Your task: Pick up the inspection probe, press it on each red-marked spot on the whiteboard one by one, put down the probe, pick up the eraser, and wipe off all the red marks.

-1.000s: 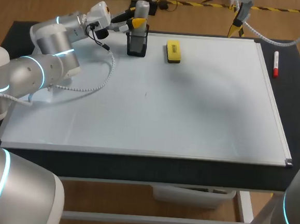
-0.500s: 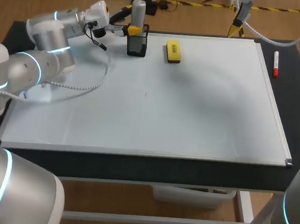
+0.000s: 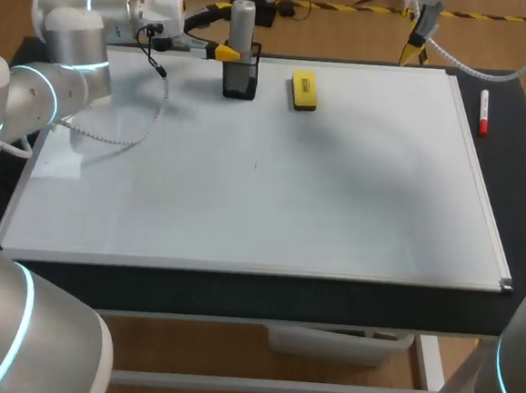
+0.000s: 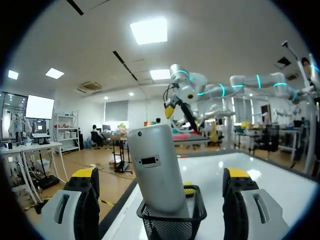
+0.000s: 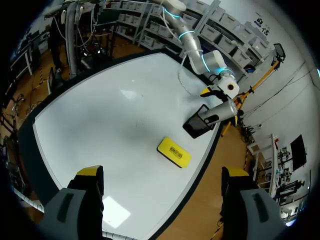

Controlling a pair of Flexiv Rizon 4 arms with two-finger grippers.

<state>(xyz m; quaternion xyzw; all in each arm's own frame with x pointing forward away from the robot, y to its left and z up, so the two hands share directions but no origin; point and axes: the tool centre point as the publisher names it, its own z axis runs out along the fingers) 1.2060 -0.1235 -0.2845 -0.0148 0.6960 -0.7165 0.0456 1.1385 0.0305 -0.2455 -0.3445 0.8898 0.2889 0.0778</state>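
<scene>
Grey probe (image 3: 244,24) stands in black mesh holder (image 3: 240,84) at whiteboard (image 3: 336,193) far edge; looks rigid, smooth, light; you grip exposed upper barrel; left jaws open, not touching it; right jaws open, aloft.

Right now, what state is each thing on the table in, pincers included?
Inspection probe, upright in the mesh holder, unheld.
Mesh holder, upright on the whiteboard.
Eraser, flat on the board, untouched.
Whiteboard, no red marks visible.
Marker, lying off the board.
Left pincer, open, facing the probe.
Right pincer, open, empty.
</scene>
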